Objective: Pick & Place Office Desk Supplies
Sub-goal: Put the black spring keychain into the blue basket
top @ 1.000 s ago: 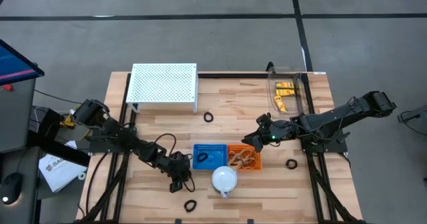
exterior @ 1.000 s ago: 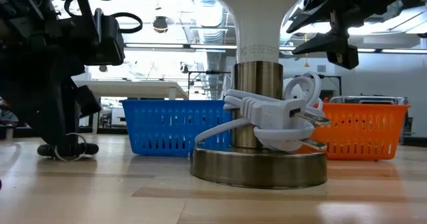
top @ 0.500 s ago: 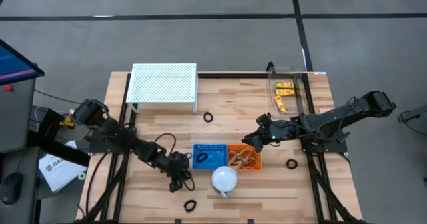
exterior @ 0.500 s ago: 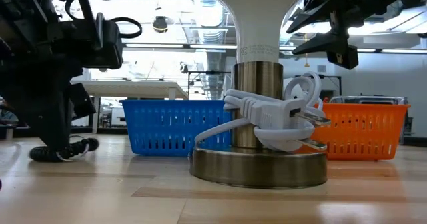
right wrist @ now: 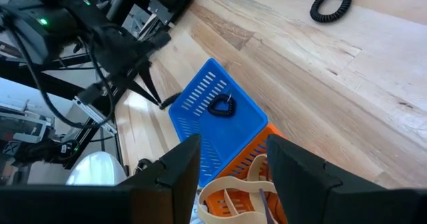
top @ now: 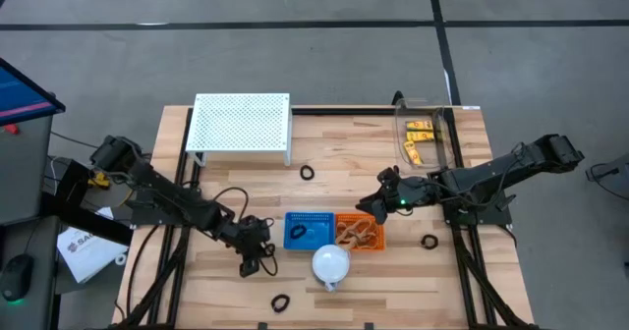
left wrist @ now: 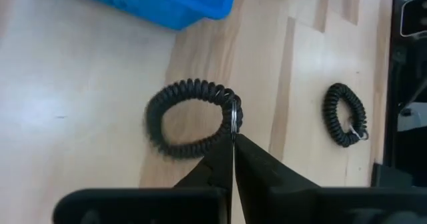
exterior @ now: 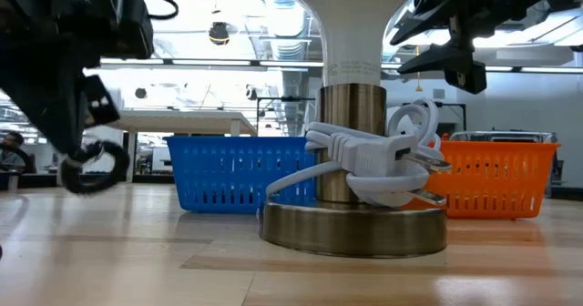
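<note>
My left gripper [top: 250,261] is shut on a black coiled ring [left wrist: 190,117], held above the table left of the blue basket [top: 308,230]. My right gripper [top: 371,210] hangs open and empty over the orange basket [top: 360,233], which holds tan rubber bands [right wrist: 233,187]. One black ring [right wrist: 221,106] lies in the blue basket. Other black rings lie flat on the table at the near edge [top: 280,302], at the middle [top: 308,172] and at the right [top: 428,241]. Yellow clips [top: 420,132] lie in a clear bin at the far right. My left gripper pinches the ring's small metal loop at one side [left wrist: 233,112] between its two fingertips. The fingers come from above, slanting down. The ring hangs below the fingers, clear of the table [exterior: 91,171].
A white dome-shaped lamp [top: 331,263] with a metal base and a wound cord stands just near of the two baskets. A white perforated rack [top: 241,124] stands at the far left. The clear bin [top: 425,109] sits at the far right corner.
My left gripper has risen and drawn a little toward the table's left edge, now shut on the black ring. The ring lay on the table a second ago and now hangs clear of it.
</note>
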You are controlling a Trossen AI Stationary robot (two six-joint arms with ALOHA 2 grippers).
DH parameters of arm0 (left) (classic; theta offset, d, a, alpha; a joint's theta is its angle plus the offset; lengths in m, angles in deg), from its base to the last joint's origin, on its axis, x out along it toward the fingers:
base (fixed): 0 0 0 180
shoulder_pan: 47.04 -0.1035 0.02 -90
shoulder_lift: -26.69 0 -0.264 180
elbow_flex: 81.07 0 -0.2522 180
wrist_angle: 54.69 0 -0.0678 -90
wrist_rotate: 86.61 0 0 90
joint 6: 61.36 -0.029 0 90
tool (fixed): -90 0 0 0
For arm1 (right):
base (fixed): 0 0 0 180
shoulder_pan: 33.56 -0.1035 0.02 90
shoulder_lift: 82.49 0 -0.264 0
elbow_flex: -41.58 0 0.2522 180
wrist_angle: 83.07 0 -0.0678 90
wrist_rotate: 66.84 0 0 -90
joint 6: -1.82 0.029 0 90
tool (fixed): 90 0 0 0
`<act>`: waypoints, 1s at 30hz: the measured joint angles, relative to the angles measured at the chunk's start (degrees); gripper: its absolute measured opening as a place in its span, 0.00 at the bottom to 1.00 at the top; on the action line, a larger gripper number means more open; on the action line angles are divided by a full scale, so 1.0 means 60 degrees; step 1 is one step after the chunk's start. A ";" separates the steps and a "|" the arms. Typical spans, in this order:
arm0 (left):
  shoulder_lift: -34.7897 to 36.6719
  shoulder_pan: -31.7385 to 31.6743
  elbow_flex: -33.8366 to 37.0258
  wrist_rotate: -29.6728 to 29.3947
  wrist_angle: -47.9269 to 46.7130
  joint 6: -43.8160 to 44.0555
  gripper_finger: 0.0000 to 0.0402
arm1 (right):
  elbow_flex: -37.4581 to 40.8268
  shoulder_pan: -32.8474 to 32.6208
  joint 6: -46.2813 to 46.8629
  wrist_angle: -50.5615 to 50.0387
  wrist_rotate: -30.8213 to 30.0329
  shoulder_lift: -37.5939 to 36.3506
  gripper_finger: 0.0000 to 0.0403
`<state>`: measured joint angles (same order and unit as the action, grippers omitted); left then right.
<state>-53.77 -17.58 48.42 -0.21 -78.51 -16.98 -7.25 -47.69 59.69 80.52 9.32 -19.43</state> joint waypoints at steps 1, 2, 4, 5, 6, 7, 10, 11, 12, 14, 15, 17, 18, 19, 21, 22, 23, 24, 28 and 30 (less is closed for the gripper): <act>0.0159 -0.0040 0.0000 -0.0100 -0.0037 -0.0125 0.00 | 0.0001 0.0000 0.0000 0.0000 -0.0033 0.0000 0.42; 0.0301 -0.0094 0.0000 -0.0170 -0.0055 -0.0262 0.00 | 0.0002 0.0000 0.0000 0.0000 -0.0082 0.0000 0.42; 0.0551 -0.0252 0.0000 -0.0282 -0.0141 -0.0588 0.00 | 0.0004 0.0000 0.0001 0.0019 -0.0185 0.0000 0.42; 0.0664 -0.0346 0.0000 -0.0348 -0.0138 -0.0750 0.00 | 0.0002 0.0000 0.0004 0.0022 -0.0201 0.0000 0.42; 0.0770 -0.0466 0.0000 -0.0400 -0.0099 -0.0932 0.00 | 0.0003 0.0000 0.0004 0.0027 -0.0203 0.0000 0.42; 0.0870 -0.0605 0.0000 -0.0415 -0.0098 -0.1150 0.00 | 0.0003 0.0000 0.0004 0.0042 -0.0205 0.0000 0.42; 0.1113 -0.1061 0.0000 -0.0431 -0.0095 -0.1822 0.00 | 0.0004 0.0000 0.0007 0.0154 -0.0205 0.0000 0.42; 0.1194 -0.1228 0.0000 -0.0431 -0.0075 -0.2064 0.00 | 0.0004 0.0000 0.0007 0.0215 -0.0205 0.0000 0.42; 0.1279 -0.1398 0.0000 -0.0431 -0.0016 -0.2307 0.00 | 0.0003 0.0000 0.0007 0.0265 -0.0205 0.0000 0.42; 0.1411 -0.1761 0.0000 -0.0426 0.0213 -0.2844 0.00 | 0.0004 0.0000 0.0011 0.0317 -0.0209 0.0000 0.42; 0.1447 -0.1962 0.0000 -0.0401 0.0339 -0.3138 0.00 | 0.0004 0.0000 0.0015 0.0313 -0.0209 0.0000 0.42; 0.1481 -0.2342 0.0000 -0.0209 0.0583 -0.3711 0.00 | 0.0001 0.0000 0.0019 0.0313 -0.0209 0.0000 0.42; 0.1481 -0.2534 0.0000 -0.0034 0.0756 -0.3990 0.00 | 0.0000 0.0000 0.0020 0.0315 -0.0209 0.0000 0.42; 0.1481 -0.2698 0.0000 0.0169 0.0875 -0.4297 0.00 | 0.0000 0.0000 0.0018 0.0312 -0.0219 0.0000 0.42; 0.1365 -0.3020 -0.0004 0.0577 0.1128 -0.4842 0.00 | 0.0004 0.0000 0.0025 0.0314 -0.0317 0.0000 0.42; 0.1304 -0.3145 -0.0004 0.0764 0.1151 -0.5046 0.00 | 0.0002 0.0000 0.0024 0.0317 -0.0389 0.0000 0.42; 0.1233 -0.3256 -0.0004 0.0976 0.1212 -0.5223 0.00 | 0.0004 0.0000 0.0027 0.0334 -0.0459 0.0000 0.42; 0.1144 -0.3346 -0.0004 0.1173 0.1324 -0.5383 0.00 | 0.0004 0.0000 0.0029 0.0350 -0.0489 0.0000 0.42; 0.0717 -0.3469 -0.0004 0.1683 0.1347 -0.5734 0.00 | 0.0002 0.0002 0.0029 0.0395 -0.0511 0.0000 0.42; 0.0510 -0.3452 -0.0004 0.1921 0.1505 -0.5786 0.00 | 0.0001 0.0004 0.0029 0.0390 -0.0512 0.0000 0.42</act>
<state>-50.70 -38.30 48.40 11.32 -69.48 -51.70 -7.24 -47.67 59.86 82.86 6.25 -19.43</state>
